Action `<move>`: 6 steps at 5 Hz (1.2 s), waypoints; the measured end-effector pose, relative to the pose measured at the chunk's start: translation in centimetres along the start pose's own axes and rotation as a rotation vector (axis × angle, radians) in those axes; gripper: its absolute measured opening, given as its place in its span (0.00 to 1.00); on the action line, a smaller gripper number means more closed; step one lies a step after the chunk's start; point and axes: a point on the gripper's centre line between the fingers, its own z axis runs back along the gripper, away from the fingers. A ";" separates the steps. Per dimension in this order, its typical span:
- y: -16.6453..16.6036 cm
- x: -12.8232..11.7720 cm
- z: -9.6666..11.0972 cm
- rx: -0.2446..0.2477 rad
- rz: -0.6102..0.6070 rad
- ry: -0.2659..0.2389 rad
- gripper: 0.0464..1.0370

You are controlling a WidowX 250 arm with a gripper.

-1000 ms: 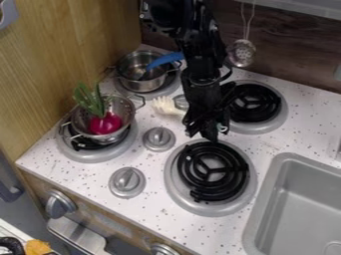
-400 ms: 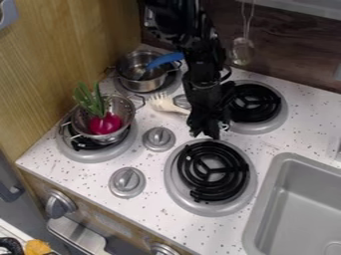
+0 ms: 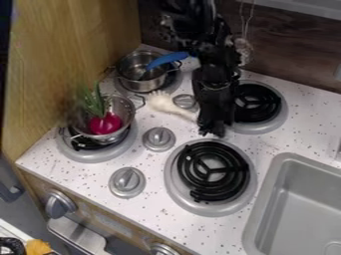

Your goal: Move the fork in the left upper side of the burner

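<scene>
My pincer [image 3: 212, 130] is at the front right burner's [image 3: 213, 171] upper edge; whether it grips anything, I can't tell. The fork [image 3: 172, 107] lies to that burner's upper left: placing looks nearly done, leaving withdrawal.

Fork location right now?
Camera view: the fork lies on the white stovetop just right of the colander, its head near the small pot, its other end by the gripper.

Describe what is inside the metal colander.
A red vegetable with green leaves sits in the colander. It covers the spot beneath it, so whatever lies there cannot be seen.
</scene>
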 end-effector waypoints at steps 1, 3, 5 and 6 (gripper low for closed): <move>-0.6 0.1 0.0 0.036 0.044 -0.059 0.83; -1.1 0.2 0.6 0.045 0.016 -0.133 0.96; -1.0 0.1 2.6 0.052 -0.304 -0.194 0.96; -1.1 -0.1 4.0 0.001 -0.517 -0.203 0.96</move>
